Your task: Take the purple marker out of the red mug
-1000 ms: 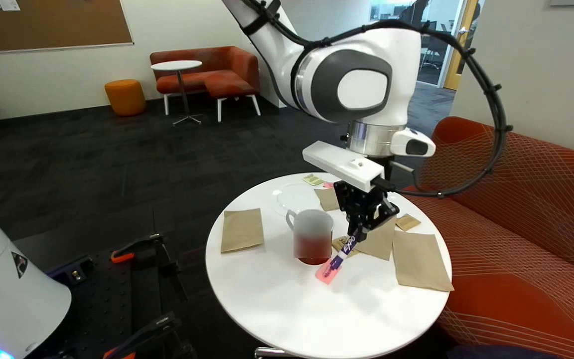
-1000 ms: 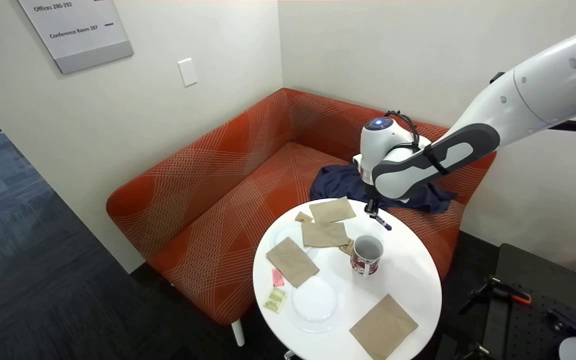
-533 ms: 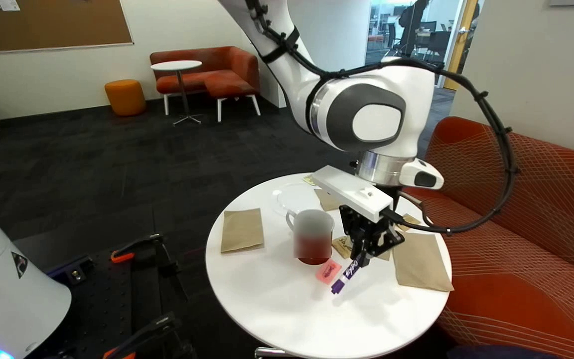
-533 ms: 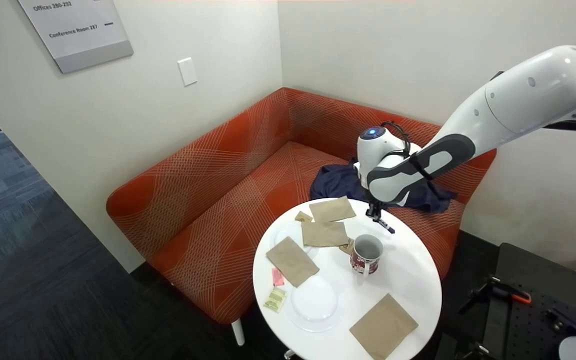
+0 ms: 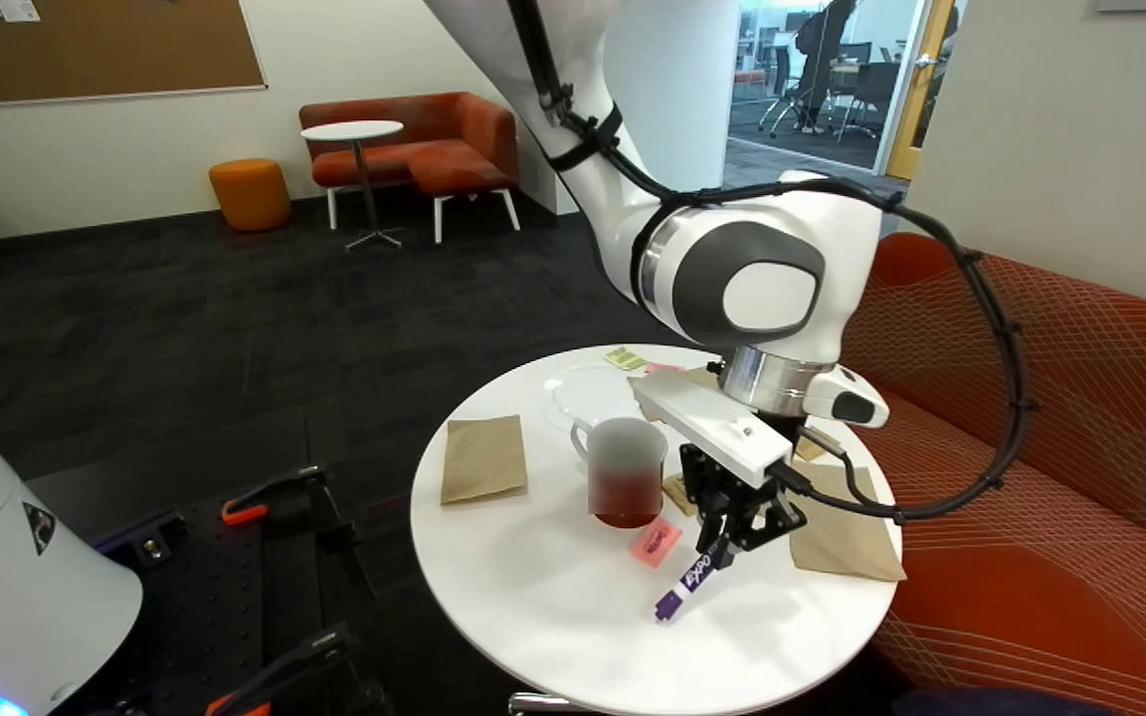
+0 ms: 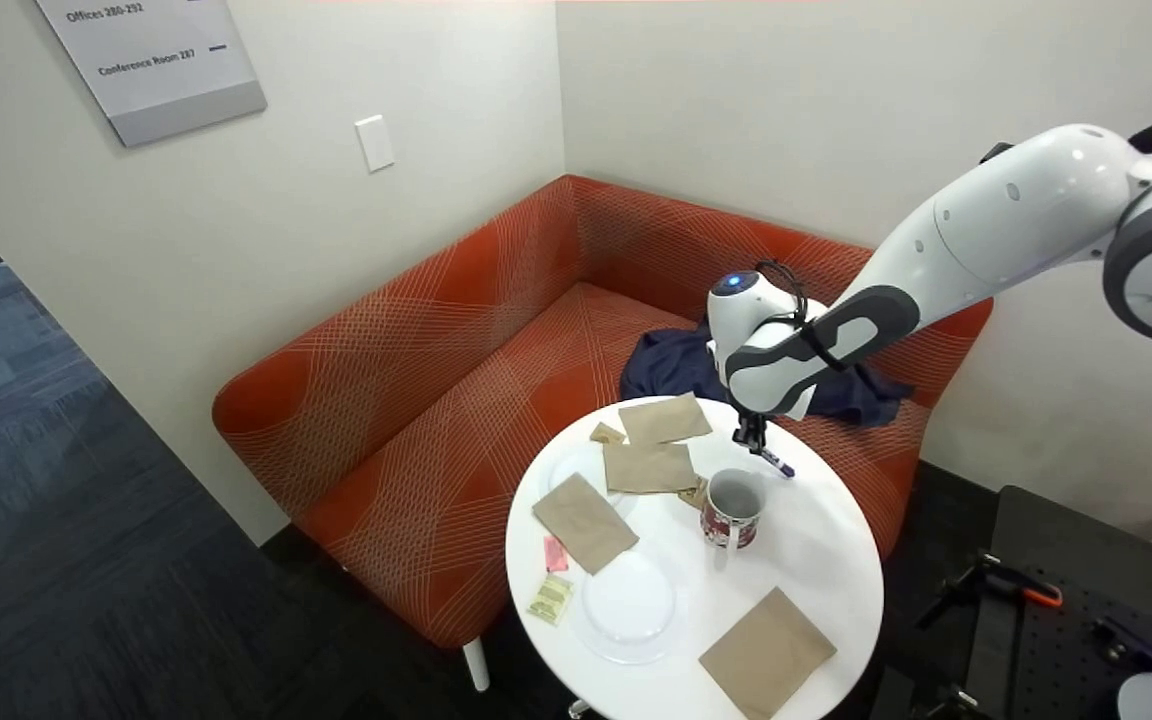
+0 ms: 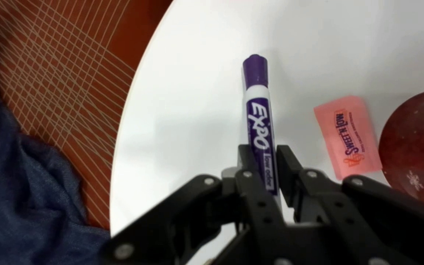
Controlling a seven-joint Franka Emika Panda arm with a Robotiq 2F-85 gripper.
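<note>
The purple marker is held by my gripper, outside the red mug and slanting down with its cap end lowest. In the wrist view the jaws are closed on the sides of the marker's barrel, around its label. Its back end is hidden by the gripper. The marker also shows under the gripper in an exterior view. It is low over the white table; I cannot tell if the cap touches. The red mug stands upright beside it, pale inside. Its dark red side fills the wrist view's right edge.
A pink packet lies between marker and mug. Tan napkins and a clear plate lie on the round white table. The table's edge curves left of the marker in the wrist view. A red sofa stands close by.
The gripper has moved down with the marker in it, closer to the tabletop and off the pink packet's line in an exterior view. The mug and packets have not moved.
</note>
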